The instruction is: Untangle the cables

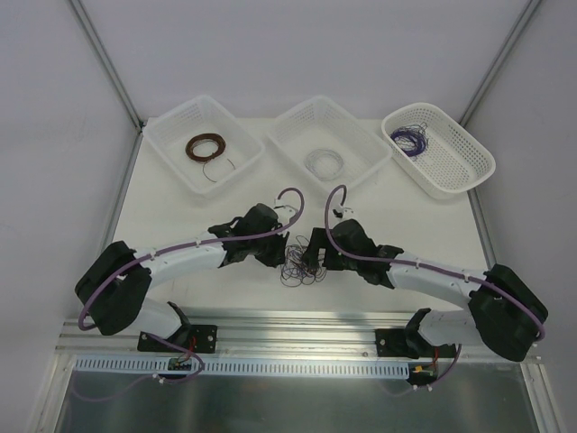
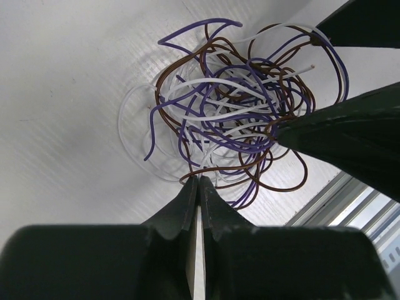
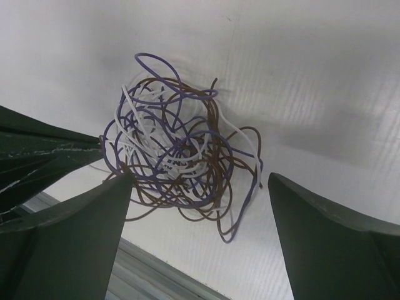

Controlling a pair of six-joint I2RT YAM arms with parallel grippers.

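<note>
The cables (image 1: 300, 267) lie as a small scribble of thin purple, brown and white wires on the white table, between my two grippers. My left gripper (image 2: 199, 179) is shut, and its tips pinch a brown strand at the near edge of the cables (image 2: 231, 112). My right gripper (image 3: 200, 175) is open, with one finger on each side of the cables (image 3: 175, 156), whose lower loops hang between the tips. In the top view the left gripper (image 1: 287, 253) and right gripper (image 1: 312, 253) nearly meet over the clump.
Three white baskets stand along the back: the left basket (image 1: 171, 115) holds a brown coil (image 1: 206, 146), the middle basket (image 1: 297, 113) a whitish coil (image 1: 323, 162), the right basket (image 1: 469, 135) a purple coil (image 1: 412, 140). An aluminium rail (image 1: 297, 325) runs along the near table edge.
</note>
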